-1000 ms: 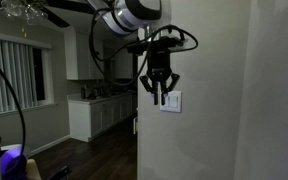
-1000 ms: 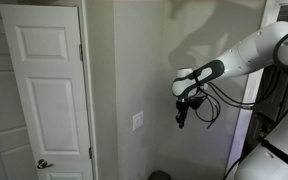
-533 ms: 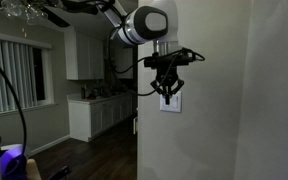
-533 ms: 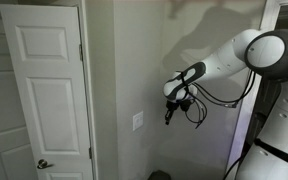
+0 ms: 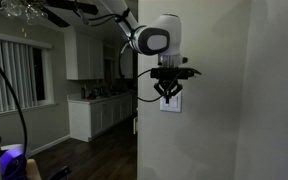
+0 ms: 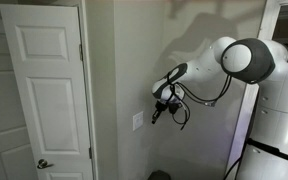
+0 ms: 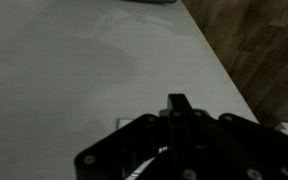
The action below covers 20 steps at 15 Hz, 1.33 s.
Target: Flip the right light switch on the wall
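The white two-rocker switch plate (image 5: 175,106) sits on the beige wall (image 5: 219,90); it also shows in an exterior view (image 6: 137,121). My gripper (image 5: 169,95) points at the plate with its fingers together and covers part of it, but the right light switch can still be made out. From the side, the fingertips (image 6: 154,117) are close to the plate, and touch cannot be told. In the wrist view the dark gripper (image 7: 176,103) fills the bottom, with a white edge of the plate (image 7: 130,122) beside it and the wall (image 7: 74,60) beyond.
The wall's vertical corner edge (image 5: 137,110) runs just beside the plate. White kitchen cabinets (image 5: 96,115) and a window with blinds (image 5: 14,70) lie behind. A white panelled door (image 6: 44,90) stands near the plate. Wood floor (image 7: 259,45) shows below.
The gripper has moved in toward the wall and now sits right over the switch plate. The arm has swung closer to the wall.
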Tool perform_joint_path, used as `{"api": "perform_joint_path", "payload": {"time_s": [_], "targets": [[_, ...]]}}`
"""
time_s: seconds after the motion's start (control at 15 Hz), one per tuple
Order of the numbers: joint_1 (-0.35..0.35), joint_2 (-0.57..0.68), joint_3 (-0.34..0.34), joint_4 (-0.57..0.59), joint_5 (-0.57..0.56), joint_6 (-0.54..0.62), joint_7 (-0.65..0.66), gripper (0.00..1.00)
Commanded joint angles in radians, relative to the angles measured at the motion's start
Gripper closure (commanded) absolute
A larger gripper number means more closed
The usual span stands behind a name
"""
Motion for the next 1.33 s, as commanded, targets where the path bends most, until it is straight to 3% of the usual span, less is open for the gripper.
{"api": "perform_joint_path", "payload": {"time_s": [0.0,0.4,0.8,1.0,1.27], "targets": [[-0.049,0.092,0.057,0.084,0.081,0.011,-0.075,1.00],[-0.113,0.174,0.133,0.166,0.115,0.059,-0.084,1.00],[-0.170,0.223,0.223,0.212,0.294,0.176,-0.120,1.00],[-0.163,0.234,0.217,0.225,0.334,0.182,-0.151,1.00],[-0.142,0.236,0.175,0.216,0.232,0.155,-0.107,1.00]]}}
